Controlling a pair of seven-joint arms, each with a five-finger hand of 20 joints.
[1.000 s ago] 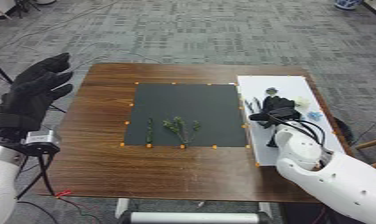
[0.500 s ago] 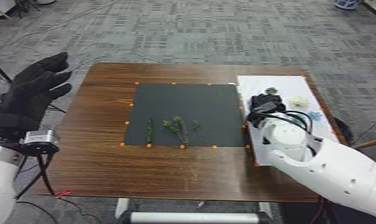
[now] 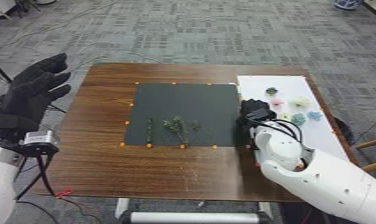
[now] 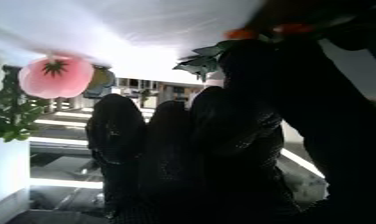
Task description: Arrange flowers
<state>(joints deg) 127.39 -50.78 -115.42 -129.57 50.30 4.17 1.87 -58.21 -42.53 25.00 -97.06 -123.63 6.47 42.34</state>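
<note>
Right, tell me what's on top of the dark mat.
On the mat lie a thin stem and leafy greenery; the right hand covers part of its right edge, hiding what's there.

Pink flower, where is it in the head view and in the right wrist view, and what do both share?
Head view: the pink flower is on the white sheet, just left of the cream flower.
Right wrist view: the pink flower is near green leaves.
Shared landmark: the black-gloved right hand.
</note>
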